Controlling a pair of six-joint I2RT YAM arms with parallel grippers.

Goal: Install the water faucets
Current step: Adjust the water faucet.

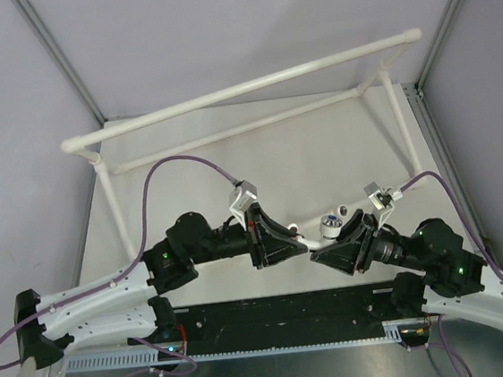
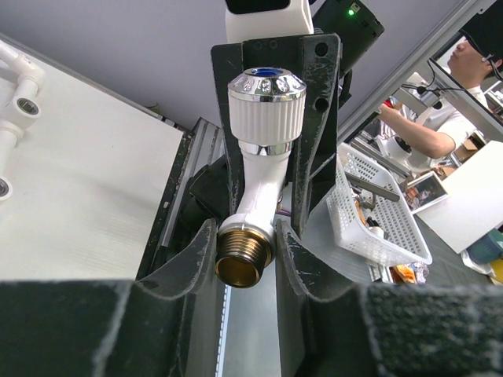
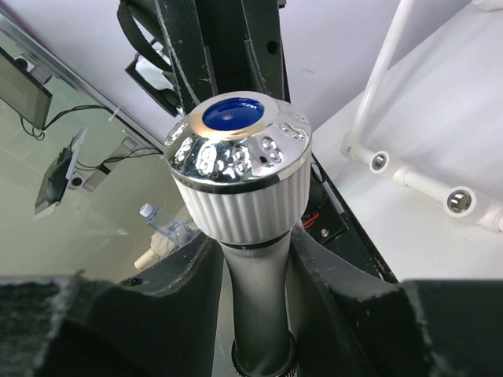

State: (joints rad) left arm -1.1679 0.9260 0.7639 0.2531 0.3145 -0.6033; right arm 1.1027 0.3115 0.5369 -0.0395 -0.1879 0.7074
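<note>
Closest to the lens, black fingers of the left gripper (image 2: 245,236), narrowed and clamped on the brass threaded end of a small white plastic water faucet (image 2: 263,169). Faucet up off the table, carried between the two arms near the table's front edge. Brass end toward the left wrist; ribbed white knob with chrome cap and blue centre toward the right wrist.

From the right wrist: black fingers of the right gripper (image 3: 258,259) set close on either side of the faucet's white neck, just under the knob, pads seemingly touching it.

From above: both grippers tip to tip over the flat white table (image 1: 319,150), knob showing between them. Behind them, a long white pipe frame (image 1: 250,88) standing across the far half of the table, its near rail just beyond the grippers. Along that rail, white tee sockets (image 3: 458,201) with metal-threaded holes. Past the table edge in the left wrist view, a white plastic mesh basket (image 2: 377,216).
</note>
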